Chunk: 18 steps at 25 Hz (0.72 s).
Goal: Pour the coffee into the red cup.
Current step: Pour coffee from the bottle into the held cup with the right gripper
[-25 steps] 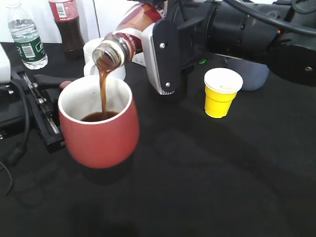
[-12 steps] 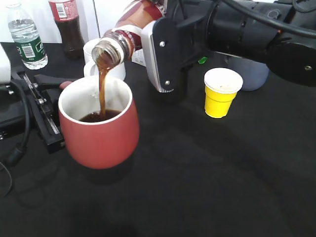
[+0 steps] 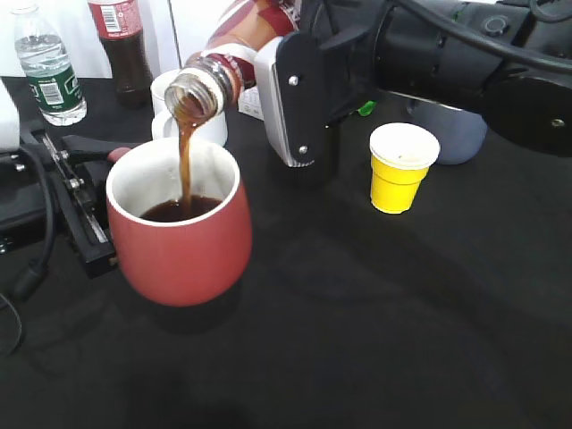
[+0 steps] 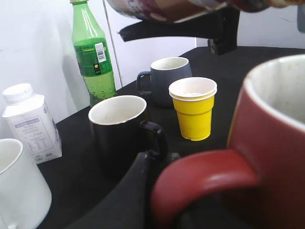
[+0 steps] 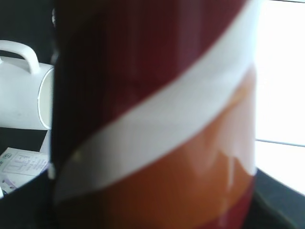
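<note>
The red cup [image 3: 179, 246] is held at centre left above the black table, with dark coffee inside. The coffee bottle [image 3: 241, 49] is tilted mouth-down above it, uncapped. A brown stream of coffee [image 3: 185, 147] falls from its mouth into the cup. My right gripper [image 3: 293, 85] is shut on the bottle's body, whose label fills the right wrist view [image 5: 157, 119]. My left gripper [image 3: 105, 154] is shut on the cup's loop handle [image 4: 205, 176] at the cup's left side. The cup's rim also shows in the left wrist view [image 4: 281, 81].
A yellow paper cup [image 3: 400, 167] and a grey mug [image 3: 458, 136] stand to the right. A white mug [image 3: 170, 94], cola bottle [image 3: 121, 45] and water bottle [image 3: 49, 67] stand behind. The left wrist view shows a black mug [image 4: 119, 129], green bottle [image 4: 93, 52] and white carton [image 4: 31, 126].
The bottle has tipped slightly further and its mouth has risen a little. The stream keeps flowing and the coffee level in the red cup has risen. The cup has not moved.
</note>
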{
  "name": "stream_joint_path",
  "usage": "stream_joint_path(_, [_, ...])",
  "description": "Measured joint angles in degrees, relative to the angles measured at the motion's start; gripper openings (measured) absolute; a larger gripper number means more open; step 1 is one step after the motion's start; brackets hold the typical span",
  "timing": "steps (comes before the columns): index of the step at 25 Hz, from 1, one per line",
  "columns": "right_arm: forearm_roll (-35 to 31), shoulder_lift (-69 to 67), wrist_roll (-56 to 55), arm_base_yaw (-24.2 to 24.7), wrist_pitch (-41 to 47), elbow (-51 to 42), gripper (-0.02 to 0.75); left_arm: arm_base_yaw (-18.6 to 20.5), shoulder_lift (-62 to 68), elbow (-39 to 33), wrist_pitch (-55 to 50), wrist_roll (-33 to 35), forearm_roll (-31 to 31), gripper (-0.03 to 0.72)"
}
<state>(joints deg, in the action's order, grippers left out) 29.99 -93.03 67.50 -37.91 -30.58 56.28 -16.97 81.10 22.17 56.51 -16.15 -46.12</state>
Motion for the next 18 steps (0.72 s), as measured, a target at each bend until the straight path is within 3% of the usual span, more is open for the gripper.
stream_joint_path(18, [-0.01,0.00,2.35,0.00,-0.24,0.00,0.531,0.00,0.00,0.00,-0.12,0.00,-0.06,0.064])
